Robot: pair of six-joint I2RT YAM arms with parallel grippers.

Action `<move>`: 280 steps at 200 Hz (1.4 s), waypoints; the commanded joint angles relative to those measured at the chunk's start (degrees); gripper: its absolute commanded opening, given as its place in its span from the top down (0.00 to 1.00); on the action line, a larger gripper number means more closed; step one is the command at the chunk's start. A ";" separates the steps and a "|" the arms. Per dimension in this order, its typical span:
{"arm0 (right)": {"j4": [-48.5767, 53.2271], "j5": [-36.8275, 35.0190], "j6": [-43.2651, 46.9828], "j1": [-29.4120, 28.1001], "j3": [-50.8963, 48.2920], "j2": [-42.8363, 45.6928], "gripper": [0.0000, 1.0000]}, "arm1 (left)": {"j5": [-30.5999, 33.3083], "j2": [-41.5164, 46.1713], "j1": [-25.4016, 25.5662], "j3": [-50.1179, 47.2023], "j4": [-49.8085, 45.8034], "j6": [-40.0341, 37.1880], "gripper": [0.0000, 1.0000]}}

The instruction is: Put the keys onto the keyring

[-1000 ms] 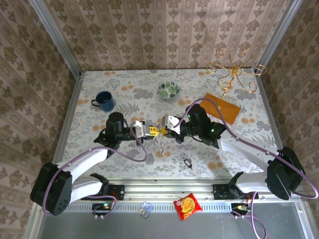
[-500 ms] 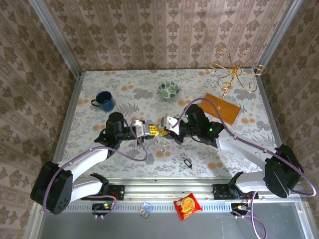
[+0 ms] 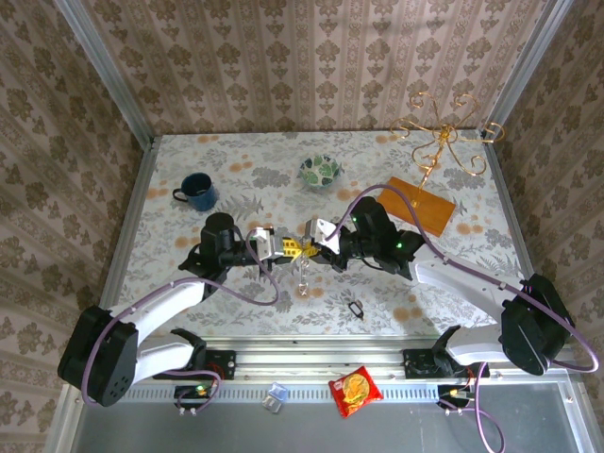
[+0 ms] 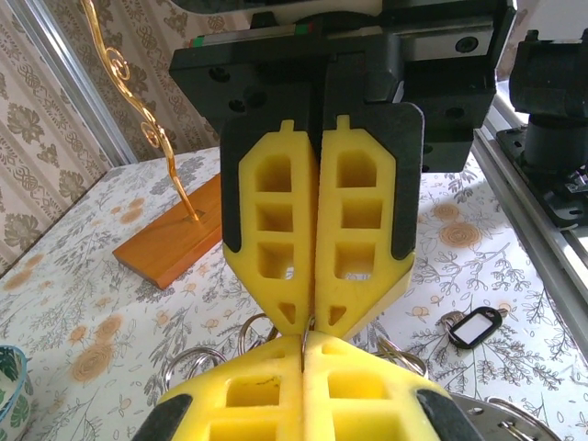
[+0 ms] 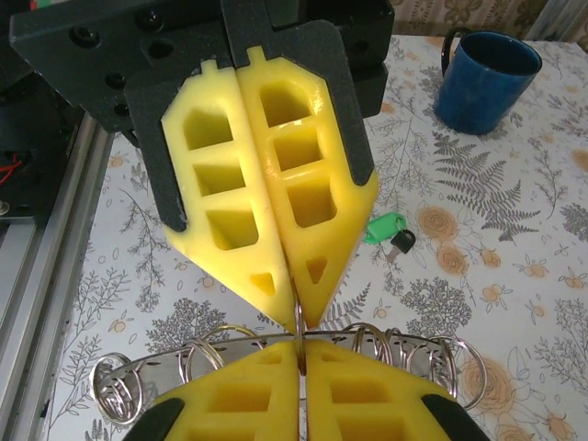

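Both arms reach inward over the table (image 3: 236, 160), my left gripper (image 4: 303, 354) and right gripper (image 5: 300, 354) meeting tip to tip, each clamped on one thin metal ring (image 5: 299, 319), while the green-headed keys (image 5: 381, 228) and dark keyring (image 3: 356, 309) lie below.

Blu mug (image 5: 484, 78), grn key tag (image 5: 381, 227), floral tbl (image 5: 537, 303).

A green-patterned bowl (image 3: 320, 172) sits on the floral tablecloth (image 3: 236, 151). Well to its left stands a blue mug (image 3: 197, 192). To the bowl's right lies an orange wooden board (image 3: 429, 213) bearing a gold wire stand (image 3: 439, 132). Well nearer than the bowl, beyond the table edge, lie a red snack packet (image 3: 355, 391) and a small clear packet (image 3: 275, 397)
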State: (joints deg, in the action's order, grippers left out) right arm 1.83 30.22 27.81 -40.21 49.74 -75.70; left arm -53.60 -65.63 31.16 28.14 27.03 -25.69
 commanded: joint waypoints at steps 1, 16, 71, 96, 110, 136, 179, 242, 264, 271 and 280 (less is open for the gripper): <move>-1.58 2.21 -1.01 -0.99 1.72 -0.54 0.88 | -1.22 -0.36 0.53 0.85 0.62 -0.22 1.00; -1.65 2.43 -1.01 -0.96 1.86 -0.85 0.87 | -1.59 -0.55 0.66 1.01 0.58 -0.07 1.00; -2.43 2.51 -1.29 -0.88 1.20 -0.97 1.00 | -0.21 -0.50 0.70 0.55 0.62 0.21 0.88; -3.81 2.80 -2.13 -0.23 0.03 -0.50 1.00 | 2.61 1.81 0.27 -2.19 1.46 0.65 0.72; -4.10 3.32 -2.08 0.00 -0.34 -0.37 1.00 | 3.70 3.26 -0.06 -3.79 1.56 1.29 0.72; -5.06 4.16 -1.89 -0.05 -1.21 -0.40 1.00 | 5.22 4.96 -0.13 -6.44 2.83 3.13 0.73; -5.88 5.42 -1.89 -0.05 -1.39 -0.90 1.00 | 4.69 4.60 0.04 -6.90 4.67 4.79 0.75; -5.45 6.35 -0.39 -0.48 -1.31 -1.27 1.00 | 2.31 2.18 0.04 -6.08 7.08 6.58 0.82; -5.87 6.54 -0.16 -0.73 -1.22 -1.57 1.00 | 1.86 1.71 0.04 -5.99 8.23 7.35 0.83; -5.71 6.21 0.09 -0.83 -1.18 -1.67 1.00 | 1.63 1.64 0.04 -5.99 8.54 7.56 0.84; -5.63 5.68 0.45 -0.93 -1.21 -1.82 1.00 | 1.50 1.58 0.02 -5.91 8.81 7.76 0.84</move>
State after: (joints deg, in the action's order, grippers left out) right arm -1.63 34.76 26.92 -40.40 48.40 -76.99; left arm -50.06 -63.64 31.31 21.28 32.67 -19.90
